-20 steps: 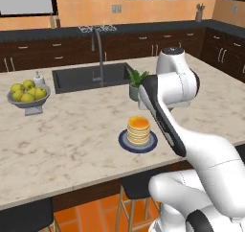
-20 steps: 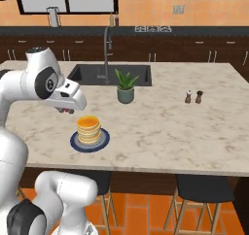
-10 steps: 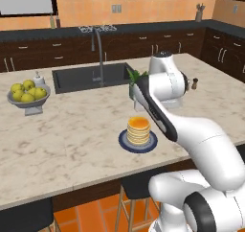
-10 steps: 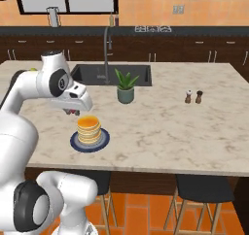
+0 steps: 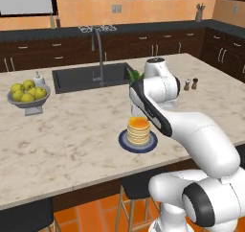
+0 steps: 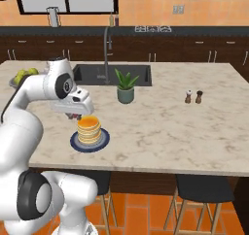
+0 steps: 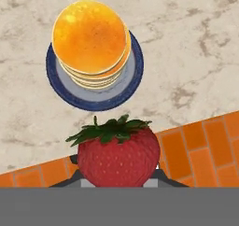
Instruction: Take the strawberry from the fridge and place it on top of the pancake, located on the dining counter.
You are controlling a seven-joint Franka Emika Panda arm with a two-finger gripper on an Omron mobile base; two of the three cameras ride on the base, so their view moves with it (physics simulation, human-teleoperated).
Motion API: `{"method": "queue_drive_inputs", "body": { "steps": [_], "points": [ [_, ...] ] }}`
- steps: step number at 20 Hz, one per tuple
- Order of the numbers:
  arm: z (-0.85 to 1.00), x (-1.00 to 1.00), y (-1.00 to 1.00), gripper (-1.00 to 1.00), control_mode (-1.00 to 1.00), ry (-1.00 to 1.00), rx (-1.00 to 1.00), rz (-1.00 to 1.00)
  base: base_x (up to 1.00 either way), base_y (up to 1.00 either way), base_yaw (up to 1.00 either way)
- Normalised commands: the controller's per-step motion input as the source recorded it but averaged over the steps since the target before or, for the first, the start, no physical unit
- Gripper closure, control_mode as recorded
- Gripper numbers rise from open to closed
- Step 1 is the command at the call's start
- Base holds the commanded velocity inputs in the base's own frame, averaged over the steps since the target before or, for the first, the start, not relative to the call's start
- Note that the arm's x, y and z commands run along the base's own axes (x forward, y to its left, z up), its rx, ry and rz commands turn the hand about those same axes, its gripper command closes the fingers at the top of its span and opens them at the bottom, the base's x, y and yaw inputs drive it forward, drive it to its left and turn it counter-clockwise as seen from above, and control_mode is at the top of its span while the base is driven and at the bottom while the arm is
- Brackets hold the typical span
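The arm (image 5: 191,130) is glossy white, built of thick rounded segments that swell at each joint. Dark charcoal bands and round dark caps mark the joints, one cap facing out on the upper link (image 6: 63,86). A black strip runs along the forearm. The blocky white hand (image 6: 75,102) ends in small dark fingers.

Red strawberry (image 7: 118,154) with green leaves, apparently held aloft, beside golden pancake (image 7: 91,44) stacked on beige dining counter (image 7: 196,52).
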Motion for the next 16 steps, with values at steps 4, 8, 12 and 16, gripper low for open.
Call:
{"method": "queue_drive_inputs", "body": {
  "steps": [4,8,12,16],
  "points": [
    [-0.18,0.33,0.0,1.0,-1.0,0.0,0.0,0.0,0.0,0.0,0.0],
    [-0.14,0.46,0.0,1.0,-1.0,0.0,0.0,0.0,0.0,0.0,0.0],
    [-0.22,0.35,0.01,1.0,-1.0,0.0,0.0,0.0,0.0,0.0,0.0],
    [-0.26,0.36,0.06,1.0,-1.0,0.0,0.0,0.0,0.0,0.0,0.0]
  ]
}}
